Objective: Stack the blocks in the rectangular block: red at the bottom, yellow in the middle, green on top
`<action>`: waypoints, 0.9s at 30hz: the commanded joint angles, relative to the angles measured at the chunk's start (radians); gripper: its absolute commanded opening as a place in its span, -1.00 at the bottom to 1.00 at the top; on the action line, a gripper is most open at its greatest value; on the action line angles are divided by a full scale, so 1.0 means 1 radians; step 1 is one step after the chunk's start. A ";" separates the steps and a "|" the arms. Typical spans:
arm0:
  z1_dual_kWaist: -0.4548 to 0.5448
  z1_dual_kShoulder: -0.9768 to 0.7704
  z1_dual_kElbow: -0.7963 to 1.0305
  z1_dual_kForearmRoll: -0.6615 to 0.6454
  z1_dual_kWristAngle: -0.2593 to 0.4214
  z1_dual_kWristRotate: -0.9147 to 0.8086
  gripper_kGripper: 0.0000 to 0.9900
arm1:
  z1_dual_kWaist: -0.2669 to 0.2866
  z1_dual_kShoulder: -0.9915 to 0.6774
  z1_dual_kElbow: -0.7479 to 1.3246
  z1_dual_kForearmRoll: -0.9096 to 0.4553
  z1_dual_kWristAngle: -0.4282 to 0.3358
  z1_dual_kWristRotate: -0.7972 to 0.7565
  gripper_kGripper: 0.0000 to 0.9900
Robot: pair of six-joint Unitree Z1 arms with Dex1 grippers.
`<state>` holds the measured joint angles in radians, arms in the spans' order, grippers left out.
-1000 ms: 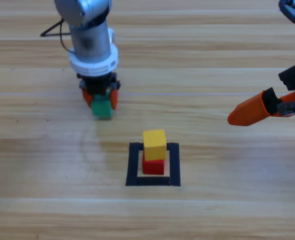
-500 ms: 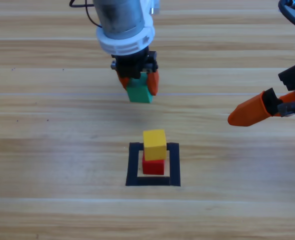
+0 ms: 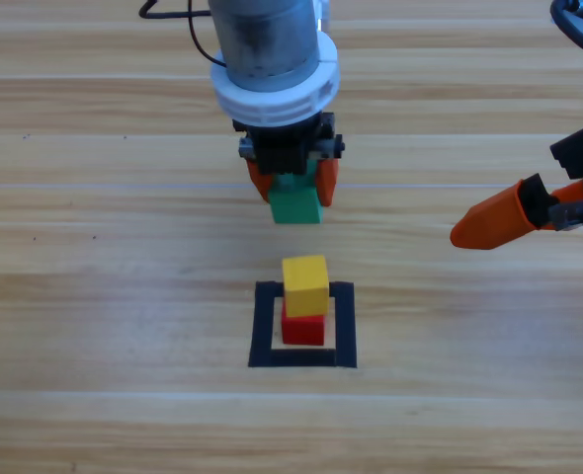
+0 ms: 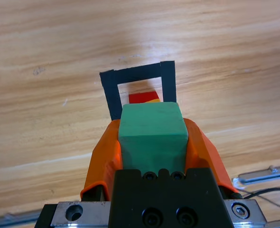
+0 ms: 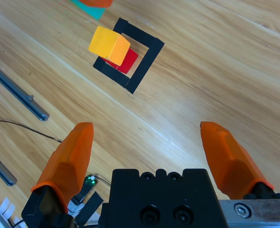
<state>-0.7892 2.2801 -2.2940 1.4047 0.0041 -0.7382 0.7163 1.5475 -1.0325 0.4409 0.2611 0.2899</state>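
Last block in the air: left gripper (image 3: 293, 191) clamped on the green cube (image 3: 295, 206), short of the taped square (image 3: 263, 326); yellow (image 3: 305, 284) sits on red (image 3: 303, 329); next, centre and lower; right gripper (image 5: 152, 147) waits wide open.

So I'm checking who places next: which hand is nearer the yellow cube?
Left. The left hand, shut on the green cube, hangs just behind the yellow cube; the right hand waits open, far right.

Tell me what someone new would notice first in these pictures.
Probably the left hand, shut on the green cube up above the table, short of the stack. Next, the yellow cube sitting on the red cube inside the black tape square. The right hand waits open at the right edge.
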 commanded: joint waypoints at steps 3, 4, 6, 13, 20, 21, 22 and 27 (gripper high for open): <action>-0.082 -0.067 0.070 0.008 0.048 -0.164 -0.92 | -0.018 -0.043 0.025 0.001 0.003 -0.006 1.00; -0.088 -0.068 0.073 0.008 0.051 -0.178 -0.92 | -0.018 -0.043 0.025 0.001 0.003 -0.006 1.00; -0.102 -0.067 0.080 0.008 0.059 -0.201 -0.92 | -0.018 -0.043 0.026 0.001 0.003 -0.006 1.00; -0.143 -0.042 0.087 0.008 0.096 -0.256 -0.92 | -0.018 -0.043 0.025 0.001 0.003 -0.006 1.00; -0.145 -0.010 0.087 0.008 0.119 -0.260 -0.92 | -0.018 -0.043 0.026 0.001 0.003 -0.006 1.00; -0.145 -0.004 0.087 0.008 0.120 -0.259 -0.92 | -0.018 -0.043 0.026 0.001 0.003 -0.006 1.00; -0.145 0.001 0.088 0.008 0.122 -0.260 -0.92 | -0.018 -0.043 0.026 0.001 0.003 -0.006 1.00; -0.145 0.018 0.094 0.008 0.123 -0.259 -0.92 | -0.018 -0.043 0.026 0.001 0.004 -0.006 1.00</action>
<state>-0.9164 2.2400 -2.2295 1.4063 0.1142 -0.9932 0.7163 1.5475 -1.0325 0.4409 0.2611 0.2899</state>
